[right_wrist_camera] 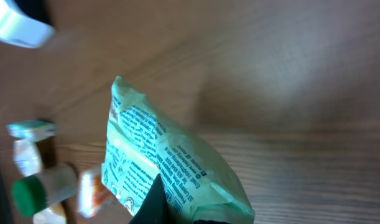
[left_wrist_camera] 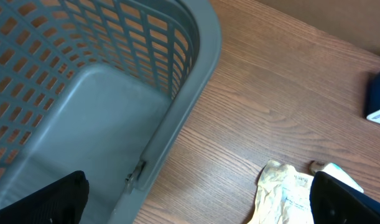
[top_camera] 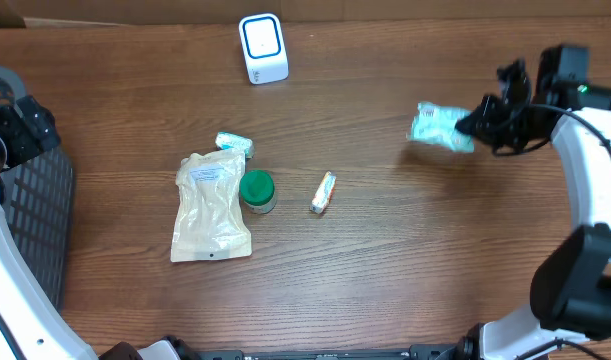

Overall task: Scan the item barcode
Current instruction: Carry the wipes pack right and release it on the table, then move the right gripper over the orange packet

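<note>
My right gripper (top_camera: 472, 125) is clamped on one end of a mint-green packet (top_camera: 440, 127). The packet is held above the table (top_camera: 405, 260) and sticks out forward from my fingertips, its printed side turned to my wrist camera. One dark finger (right_wrist_camera: 153, 199) crosses its lower edge, so I cannot make out a barcode there.

The white scanner (top_camera: 262, 47) stands well ahead of these jaws and off to one side, apart from the packet, with only bare wood between them. Further ahead and to the other side sits a loose cluster: a small green-and-white packet (top_camera: 234, 143), a green-capped jar (top_camera: 257, 190) touching a flat beige pouch (top_camera: 210, 205), and a stick sachet (top_camera: 324, 192) just beside the jar. None of them lies on the line from packet to scanner.

My left gripper (left_wrist_camera: 196, 208) stands with its jaws wide apart and nothing between them. The grey mesh basket (left_wrist_camera: 115, 93) lies under and ahead of one finger, and its rim runs through the gap. The pouch's corner shows by the other finger.
</note>
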Available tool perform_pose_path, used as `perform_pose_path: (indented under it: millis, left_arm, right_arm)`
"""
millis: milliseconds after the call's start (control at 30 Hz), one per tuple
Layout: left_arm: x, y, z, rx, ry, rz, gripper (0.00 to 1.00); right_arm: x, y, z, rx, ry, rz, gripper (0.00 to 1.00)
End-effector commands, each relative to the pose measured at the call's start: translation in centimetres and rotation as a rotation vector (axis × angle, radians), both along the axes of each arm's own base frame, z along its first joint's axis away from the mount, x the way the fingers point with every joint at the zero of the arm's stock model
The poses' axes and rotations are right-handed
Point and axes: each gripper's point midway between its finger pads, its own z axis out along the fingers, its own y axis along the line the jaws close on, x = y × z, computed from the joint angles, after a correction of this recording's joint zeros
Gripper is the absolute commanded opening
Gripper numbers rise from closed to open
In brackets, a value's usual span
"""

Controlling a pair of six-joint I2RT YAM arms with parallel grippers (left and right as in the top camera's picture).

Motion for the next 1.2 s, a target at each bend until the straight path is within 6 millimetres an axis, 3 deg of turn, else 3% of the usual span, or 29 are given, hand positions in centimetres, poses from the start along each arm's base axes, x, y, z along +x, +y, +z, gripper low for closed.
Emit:
perform_pose_path:
  millis: [0,133,300,367,467,533,633,733,800,967,1167]
  left_arm:
    - [0.0,0.1,1.1,0.028,-0.022,-0.005,1.0]
    - [-0.1,0.1,1.1,0.029,-0.022,-0.005,1.0]
    - [-0.1,0.1,1.1,0.028,-0.022,-0.005,0.99]
    - [0.0,0.1,1.1,0.028,-0.022,-0.005,1.0]
    - [0.0,0.1,1.1,0.028,-0.022,-0.005,1.0]
    - [0.0,0.1,1.1,0.028,-0.022,-0.005,1.0]
    - [0.0,0.1,1.1,0.028,-0.022,-0.005,1.0]
    - [0.0,0.1,1.1,0.028,-0.022,-0.005,1.0]
    - [0.0,0.1,1.1,0.028,-0.022,-0.005,1.0]
    - [-0.1,0.1,1.1,0.028,-0.022,-0.005,1.0]
    - [0.0,0.1,1.1,0.028,-0.022,-0.005,1.0]
  right_arm:
    - [-1.0,-0.4,-2.9,0.035,0.055,-0.035,0.04]
    - [-2.3,-1.5,-6.0,0.045,0.101,-0.074,0.04]
    - [-3.3,-2.9,-7.3,0.022,0.139,-0.117,0.06]
    - [-3.5,-3.0,-7.4,0.021,0.146,-0.119,0.17]
    - [-3.8,-2.9,-7.4,0.025,0.158,-0.119,0.46]
    - [-4.0,-2.8,-7.4,0.027,0.168,-0.119,0.57]
    - [-4.0,-2.8,-6.6,0.036,0.189,-0.138,0.84]
    - [-3.5,-3.0,-4.3,0.045,0.202,-0.157,0.88]
    - [-3.1,-2.7,-2.3,0.043,0.202,-0.147,0.97]
    - [-1.9,0.4,2.1,0.036,0.164,-0.057,1.0]
    - [-1.5,9.0,2.4,0.101,0.112,0.159,1.0]
